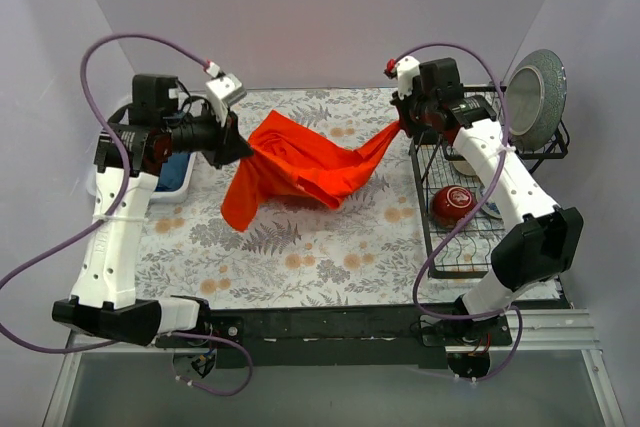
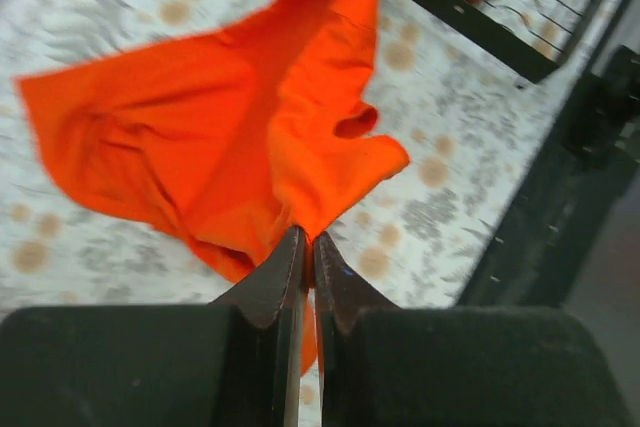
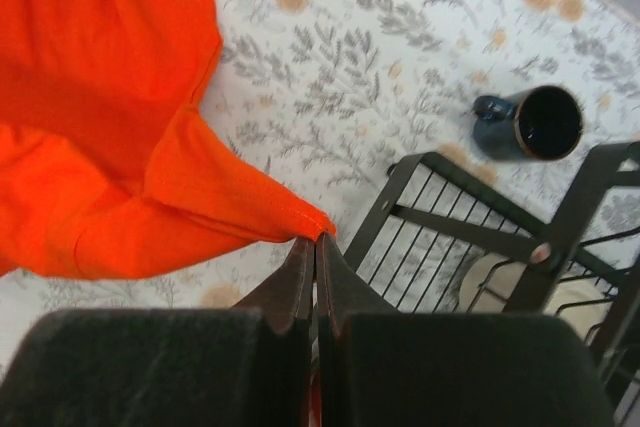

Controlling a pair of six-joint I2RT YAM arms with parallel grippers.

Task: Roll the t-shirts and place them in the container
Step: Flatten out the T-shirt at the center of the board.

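One bright orange-red t-shirt [image 1: 300,167] hangs stretched between my two grippers above the leaf-patterned table, its lower folds drooping toward the cloth at the left. My left gripper [image 1: 240,150] is shut on one edge; in the left wrist view the shirt [image 2: 230,117] fans out from the closed tips of the left gripper [image 2: 308,242]. My right gripper [image 1: 400,129] is shut on a hemmed corner, and the right wrist view shows the shirt [image 3: 100,127] pinched at the right gripper [image 3: 316,242]. A bit of blue cloth [image 1: 178,169] shows in a white bin behind the left arm, mostly hidden.
A black wire rack [image 1: 440,237] stands at the right with a glossy dark-red bowl [image 1: 452,204] in it and a grey metal dish [image 1: 535,97] leaning at its back. A dark blue mug [image 3: 530,124] sits beside the rack. The white bin [image 1: 185,187] is at the left edge.
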